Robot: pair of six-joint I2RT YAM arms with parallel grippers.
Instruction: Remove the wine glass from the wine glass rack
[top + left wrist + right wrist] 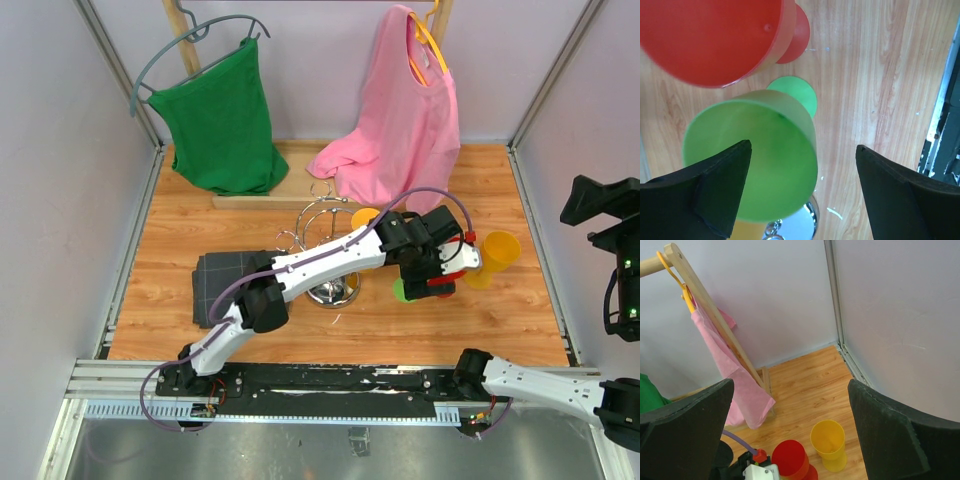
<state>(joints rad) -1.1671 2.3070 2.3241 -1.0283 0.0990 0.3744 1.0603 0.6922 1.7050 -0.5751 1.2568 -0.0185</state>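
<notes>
The chrome wine glass rack (330, 235) stands mid-table; its shiny base shows in the left wrist view (801, 225). A yellow glass (365, 216) sits at the rack's right arm. A green wine glass (752, 155) stands upright on the wood right of the rack, beside a red glass (715, 40). My left gripper (802, 146) is open just above the green glass, whose bowl lies against the left finger (715, 190). In the top view my left gripper (432, 268) covers most of the green glass (399, 291). My right gripper (791, 384) is open, empty and raised high at the far right (598, 205).
A yellow glass (497, 256) stands right of the red glass (447, 278); both also show in the right wrist view (830, 442). A dark folded cloth (225, 285) lies left of the rack. A green shirt (220, 120) and a pink shirt (405, 120) hang at the back.
</notes>
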